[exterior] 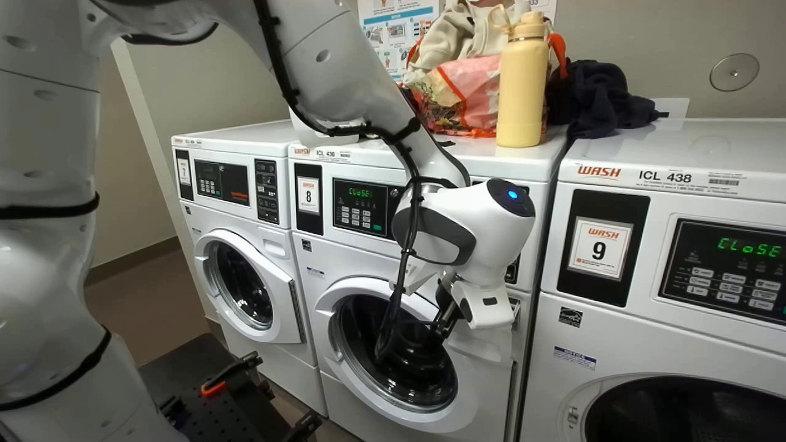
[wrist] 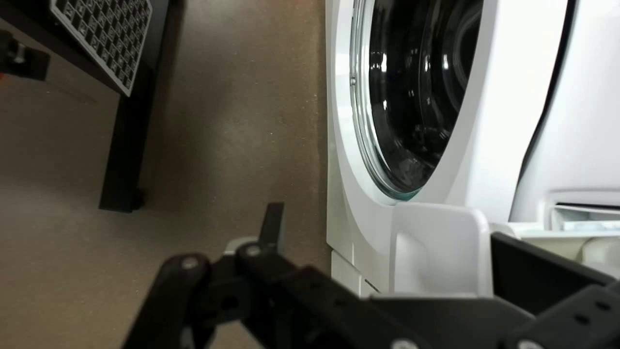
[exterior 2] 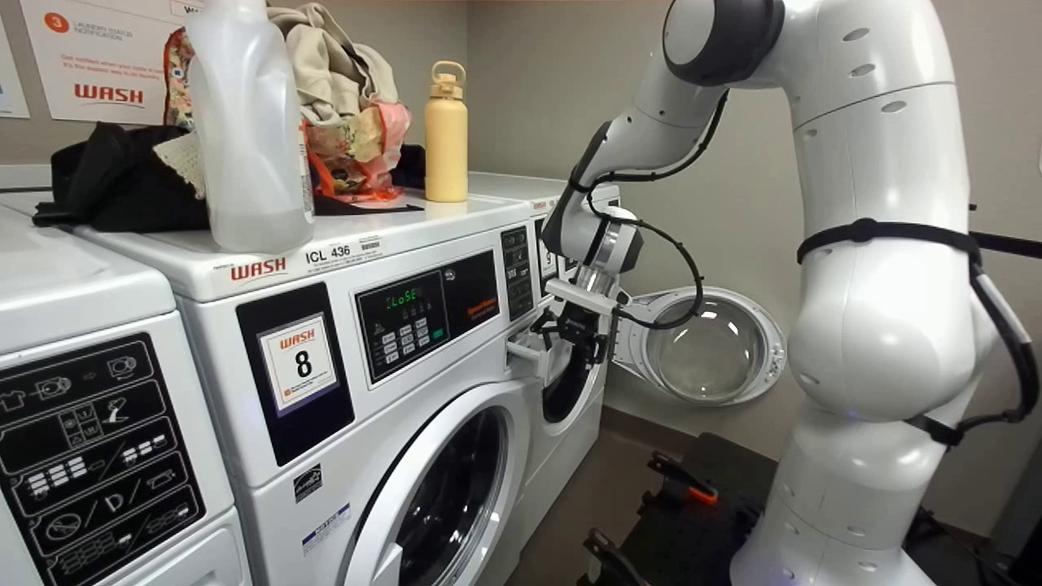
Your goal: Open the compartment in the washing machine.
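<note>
The washing machine [exterior: 310, 258], labelled 8, is the white middle washer. Its round grey-rimmed glass door covers the dark drum compartment [exterior: 424, 380], also visible in an exterior view [exterior 2: 456, 488] and the wrist view [wrist: 421, 87]. A dark gap runs between door and panel. A small white drawer [exterior 2: 529, 352] stands pulled out at its upper right; its front also shows in the wrist view [wrist: 438, 247]. My gripper [exterior 2: 574, 338] is open at this drawer. In the wrist view my gripper [wrist: 386, 225] has one finger outside the drawer front and one behind it. Contact cannot be told.
A yellow bottle [exterior: 522, 92], a clear jug [exterior 2: 256, 155] and a bag [exterior: 460, 92] stand on the washer tops. Washer 9 [exterior: 556, 356] has its porthole door [exterior 2: 708, 350] swung wide open. A black cart [exterior: 227, 399] with clamps stands in front of the machines.
</note>
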Robot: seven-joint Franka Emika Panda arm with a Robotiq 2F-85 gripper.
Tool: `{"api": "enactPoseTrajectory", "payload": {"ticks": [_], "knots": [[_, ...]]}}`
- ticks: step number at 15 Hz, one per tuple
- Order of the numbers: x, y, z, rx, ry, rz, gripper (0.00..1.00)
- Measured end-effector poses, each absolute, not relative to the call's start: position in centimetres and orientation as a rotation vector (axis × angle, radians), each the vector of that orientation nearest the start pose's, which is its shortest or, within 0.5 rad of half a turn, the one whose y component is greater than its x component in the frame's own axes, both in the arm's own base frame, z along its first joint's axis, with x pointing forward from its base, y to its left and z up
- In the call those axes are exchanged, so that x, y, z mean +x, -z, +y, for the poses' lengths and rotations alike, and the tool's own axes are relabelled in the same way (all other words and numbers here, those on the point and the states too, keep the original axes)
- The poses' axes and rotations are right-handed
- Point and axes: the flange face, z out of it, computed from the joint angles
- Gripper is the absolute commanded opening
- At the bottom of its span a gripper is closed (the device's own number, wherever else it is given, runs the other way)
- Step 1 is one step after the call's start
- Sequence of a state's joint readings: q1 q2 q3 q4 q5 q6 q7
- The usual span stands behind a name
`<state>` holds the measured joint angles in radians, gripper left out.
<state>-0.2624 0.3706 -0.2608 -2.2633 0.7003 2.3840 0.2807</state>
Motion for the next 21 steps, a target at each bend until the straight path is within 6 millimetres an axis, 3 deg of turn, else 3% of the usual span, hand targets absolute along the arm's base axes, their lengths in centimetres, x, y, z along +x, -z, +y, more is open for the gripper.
{"api": "enactPoseTrajectory", "payload": {"ticks": [3, 21], "knots": [[43.4, -18.5, -26.1, -2.158, -0.27, 1.78, 1.0], [42.1, -20.7, -27.3, -2.09, -0.307, 1.852, 1.0]]}}
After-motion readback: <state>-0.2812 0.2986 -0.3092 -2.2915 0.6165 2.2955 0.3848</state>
